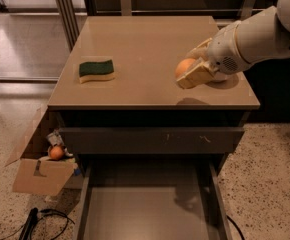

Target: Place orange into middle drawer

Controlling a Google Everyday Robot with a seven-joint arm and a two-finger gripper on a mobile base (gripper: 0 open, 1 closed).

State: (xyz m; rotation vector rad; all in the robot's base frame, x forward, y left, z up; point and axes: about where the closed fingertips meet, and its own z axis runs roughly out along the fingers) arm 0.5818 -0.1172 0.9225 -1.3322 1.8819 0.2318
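The gripper (194, 64) hangs over the table's (145, 39) right front, its 2 jaws closed on the orange (183, 67) across its middle. The fruit looks firm, light and smooth, so it may slip or roll; its widest part suits gripping. The drawer (145, 214) lies open below.

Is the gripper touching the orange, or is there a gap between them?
Touching. The camera view shows the gripper, above the right side of the tabletop, with its fingers pressed on both sides of the orange.
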